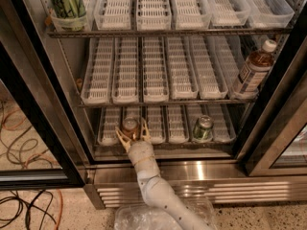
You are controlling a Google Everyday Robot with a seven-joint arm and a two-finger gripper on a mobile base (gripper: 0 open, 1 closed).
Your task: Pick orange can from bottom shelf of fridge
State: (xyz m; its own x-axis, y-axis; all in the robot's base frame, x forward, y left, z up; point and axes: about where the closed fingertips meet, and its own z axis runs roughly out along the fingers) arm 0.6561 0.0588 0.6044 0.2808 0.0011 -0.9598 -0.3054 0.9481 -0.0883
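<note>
The orange can stands upright near the front of a left lane tray on the bottom shelf of the fridge. It has a copper-orange body and a shiny silver top. My gripper reaches up from below over the steel sill. Its two tan fingers are spread open on either side of the can's lower body, close to it. I cannot tell whether they touch it.
A green can stands further right on the same shelf. A brown bottle with a white cap stands on the middle shelf at the right. A green container sits top left. Black door frames flank the opening. Cables lie on the floor at the left.
</note>
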